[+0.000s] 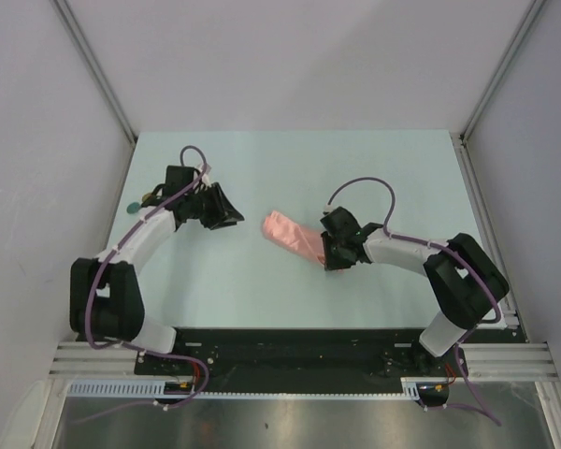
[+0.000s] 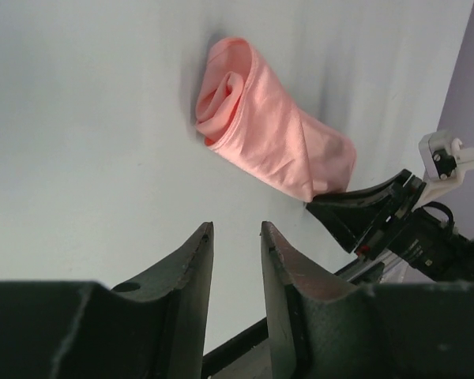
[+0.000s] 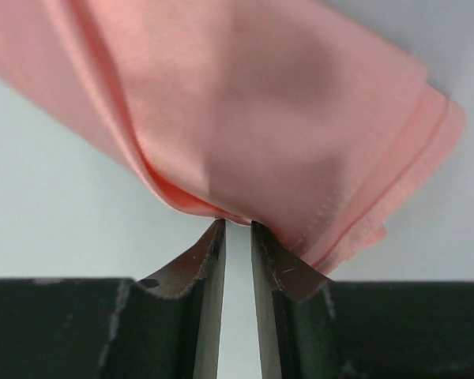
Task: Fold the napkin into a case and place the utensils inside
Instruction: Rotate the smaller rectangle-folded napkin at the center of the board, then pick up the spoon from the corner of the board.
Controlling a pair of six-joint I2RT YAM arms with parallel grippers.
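The salmon-pink napkin lies mid-table as a narrow rolled, layered bundle, running from upper left to lower right. It also shows in the left wrist view and fills the right wrist view. My right gripper is at its near-right end, jaws a narrow gap apart, tips touching the cloth's folded edge with nothing between them. My left gripper is open and empty, left of the napkin and clear of it. A teal-green spoon bowl peeks out at the table's left edge behind the left arm. The other spoon is mostly hidden.
The pale green table is walled by grey panels at the left, back and right. A black rail runs along the near edge by the arm bases. My right gripper's body shows in the left wrist view.
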